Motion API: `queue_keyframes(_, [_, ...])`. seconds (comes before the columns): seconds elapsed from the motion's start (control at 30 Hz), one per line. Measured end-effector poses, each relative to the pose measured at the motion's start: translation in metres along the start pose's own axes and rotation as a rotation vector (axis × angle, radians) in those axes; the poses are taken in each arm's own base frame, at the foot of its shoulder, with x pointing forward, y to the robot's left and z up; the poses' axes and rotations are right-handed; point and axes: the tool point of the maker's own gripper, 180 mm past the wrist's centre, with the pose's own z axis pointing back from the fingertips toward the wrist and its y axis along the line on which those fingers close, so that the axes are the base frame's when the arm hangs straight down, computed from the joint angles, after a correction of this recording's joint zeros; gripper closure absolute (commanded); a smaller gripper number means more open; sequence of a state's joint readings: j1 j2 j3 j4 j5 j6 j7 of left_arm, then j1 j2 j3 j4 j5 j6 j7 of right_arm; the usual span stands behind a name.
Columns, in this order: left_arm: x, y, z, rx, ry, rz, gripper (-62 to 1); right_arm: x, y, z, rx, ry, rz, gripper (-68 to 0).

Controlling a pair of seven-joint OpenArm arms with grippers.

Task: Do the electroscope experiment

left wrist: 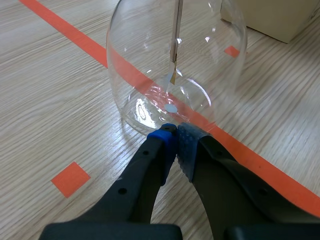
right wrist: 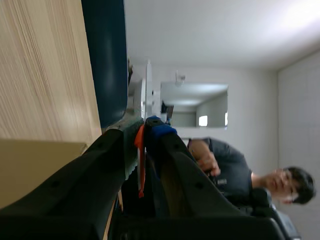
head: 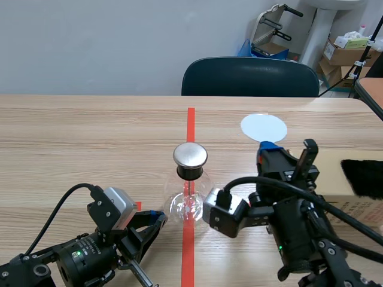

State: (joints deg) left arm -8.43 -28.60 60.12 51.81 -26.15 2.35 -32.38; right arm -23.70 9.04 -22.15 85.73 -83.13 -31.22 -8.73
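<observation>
At the lower left of the scene view the left arm lies low on the tabletop (head: 72,137). Its tool (head: 157,218) points toward the middle of the frame. In the left wrist view this tool (left wrist: 176,135) has its blue pads pressed together with nothing between them. The tips sit right at the foot of the glass, but whether they touch it is hard to tell.

The electroscope (head: 189,197) stands upright at the centre of the frame, on the orange-red tape line (head: 190,119). It is a clear round flask (left wrist: 145,65) with a black neck and a flat metal cap (head: 190,155). A thin rod hangs down inside it, ending in a small foil leaf (left wrist: 172,77).

Right of centre the right arm rises from the lower right, and its tool (head: 269,146) points up and away from the camera. In the right wrist view this tool (right wrist: 147,125) is pinching a thin orange-red strip (right wrist: 140,160). A white disc (head: 263,127) sits just past the tips and is seen edge-on (right wrist: 148,90) from the wrist.

At the right edge a cardboard box (head: 353,200) rests on the tabletop with a black furry cloth (head: 363,177) lying on it. A dark chair (head: 250,76) stands behind the tabletop at the upper middle. A person (right wrist: 230,170) shows beyond the right tool in its wrist view.
</observation>
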Motion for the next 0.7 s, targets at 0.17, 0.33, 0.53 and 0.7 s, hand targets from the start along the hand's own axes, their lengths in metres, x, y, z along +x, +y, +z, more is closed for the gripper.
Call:
queue_keyframes(0.17, [0.000, 0.000, 0.000, 0.000, 0.000, 0.000, -2.9, -0.027, 0.000, 0.002, 0.000, 0.150, 0.000, -0.8])
queue_keyframes(0.33, [0.000, 0.000, 0.000, 0.000, 0.000, 0.000, -2.9, -0.040, 0.000, 0.005, 0.000, 0.225, -0.001, -0.8])
queue_keyframes(0.53, [0.000, 0.000, 0.000, 0.000, 0.000, 0.000, -2.9, -0.043, 0.000, 0.005, 0.000, 0.242, -0.001, -0.8])
queue_keyframes(0.7, [0.000, 0.000, 0.000, 0.000, 0.000, 0.000, -2.9, -0.043, 0.000, 0.005, 0.001, 0.243, -0.003, -0.8])
